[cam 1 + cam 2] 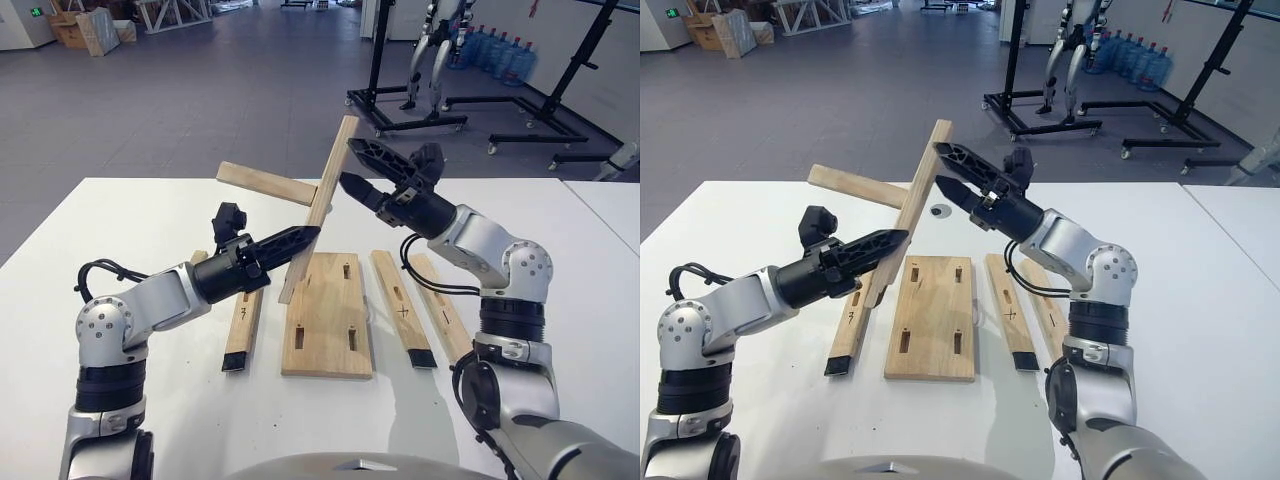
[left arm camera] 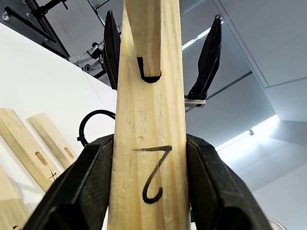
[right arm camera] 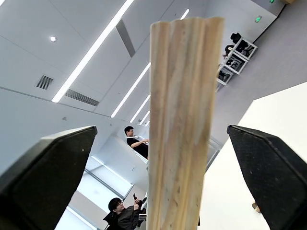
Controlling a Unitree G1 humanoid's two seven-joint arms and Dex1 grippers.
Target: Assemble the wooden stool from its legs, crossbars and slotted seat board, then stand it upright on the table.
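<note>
Leg (image 2: 148, 143) marked with a handwritten 2 gripped by left claw (image 1: 300, 240), right claw (image 1: 347, 162) open just short of it

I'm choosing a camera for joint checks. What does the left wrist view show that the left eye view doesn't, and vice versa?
The left wrist view adds the joint up close: the crossbar seated in a notch of the held leg, above a handwritten mark. The left eye view adds the layout: the seat board flat on the table, with another leg lying under the left arm. Both share the left end effector shut on the held leg, the open right end effector just short of its upper part, and two slotted legs on the table.
</note>
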